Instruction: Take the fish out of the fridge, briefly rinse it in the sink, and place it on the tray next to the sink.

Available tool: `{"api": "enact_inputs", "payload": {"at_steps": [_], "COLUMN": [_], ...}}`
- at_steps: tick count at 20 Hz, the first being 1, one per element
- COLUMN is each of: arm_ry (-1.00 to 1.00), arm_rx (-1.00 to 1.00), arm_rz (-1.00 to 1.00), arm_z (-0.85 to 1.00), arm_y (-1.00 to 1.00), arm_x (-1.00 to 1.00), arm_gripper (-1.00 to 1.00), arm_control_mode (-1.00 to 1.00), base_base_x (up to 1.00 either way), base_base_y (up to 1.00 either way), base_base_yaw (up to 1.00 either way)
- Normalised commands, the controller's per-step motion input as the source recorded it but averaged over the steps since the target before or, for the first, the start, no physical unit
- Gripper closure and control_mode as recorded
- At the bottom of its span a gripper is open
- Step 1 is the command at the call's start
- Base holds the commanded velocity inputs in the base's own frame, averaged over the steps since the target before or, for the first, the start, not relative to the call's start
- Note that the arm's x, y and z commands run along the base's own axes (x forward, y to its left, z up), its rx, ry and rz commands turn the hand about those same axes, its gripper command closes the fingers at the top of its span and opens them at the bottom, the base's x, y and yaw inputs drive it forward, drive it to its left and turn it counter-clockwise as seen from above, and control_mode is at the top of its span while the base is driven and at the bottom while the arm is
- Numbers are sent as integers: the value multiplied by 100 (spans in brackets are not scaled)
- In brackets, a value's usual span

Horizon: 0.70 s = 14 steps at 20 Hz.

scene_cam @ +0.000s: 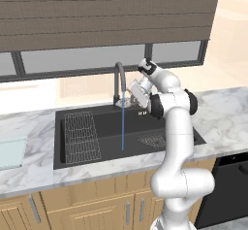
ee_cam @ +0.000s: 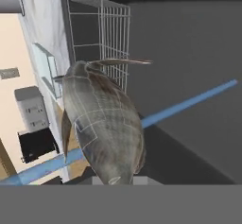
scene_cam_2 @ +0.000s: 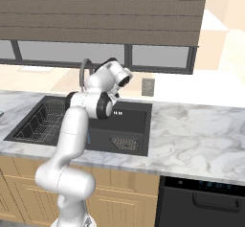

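Note:
My gripper (scene_cam: pixel 133 97) is shut on the fish (ee_cam: pixel 103 120), a grey-brown scaled body that hangs over the sink (scene_cam: pixel 109 119). The hand holds it just right of the dark gooseneck faucet (scene_cam: pixel 118 78). A thin blue stream of water (scene_cam: pixel 122 127) falls from the spout into the black basin and passes right beside the fish in the hand view. My fingertips show on both sides of the fish there. The pale blue-green tray (scene_cam: pixel 10 151) lies on the marble counter left of the sink. The fridge is out of view.
A wire grid rack (scene_cam: pixel 81 136) fills the left part of the basin. A black dishwasher (scene_cam_2: pixel 201 202) sits under the counter at the right. Wooden cabinets run below, and a window with a brown blind stands behind the faucet.

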Motion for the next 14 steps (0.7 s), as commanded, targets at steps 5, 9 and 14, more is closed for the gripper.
{"api": "enact_inputs", "payload": {"at_steps": [5, 9, 14], "arm_ry": [12, 7, 7], "arm_rx": [0, 5, 13], "arm_rz": [0, 0, 0], "arm_z": [-21, 0, 15], "arm_y": [18, 23, 5], "arm_x": [-22, -100, -100], "arm_gripper": [100, 100, 100], "arm_control_mode": [-100, -100, -100], "base_base_x": [0, 0, 0], "base_base_y": [0, 0, 0], "base_base_yaw": [0, 0, 0]}}
